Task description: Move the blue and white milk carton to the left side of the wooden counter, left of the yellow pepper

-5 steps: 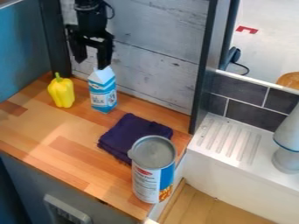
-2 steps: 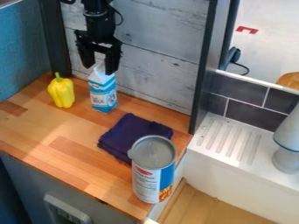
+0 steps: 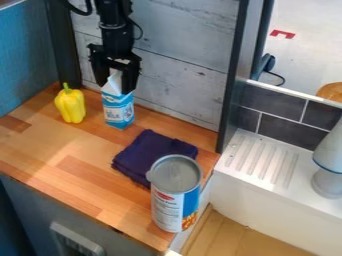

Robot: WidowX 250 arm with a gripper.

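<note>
The gripper (image 3: 114,88) is hanging at the far left of the scene, its two fingers spread wide on either side of the peaked top of a blue-and-white milk carton (image 3: 119,114). The carton is standing upright on the wooden counter (image 3: 87,172), near the far wall (image 3: 177,82). To its left, a yellow pepper (image 3: 70,105) is standing on the counter. Nearer and to the right, a folded dark purple cloth (image 3: 150,152) is lying flat. A tall can (image 3: 175,200) is standing upright at the cloth's near side, partly hiding it. On the far right, a pale, rounded object (image 3: 328,167) is standing on the white ridged surface (image 3: 267,155).
</note>
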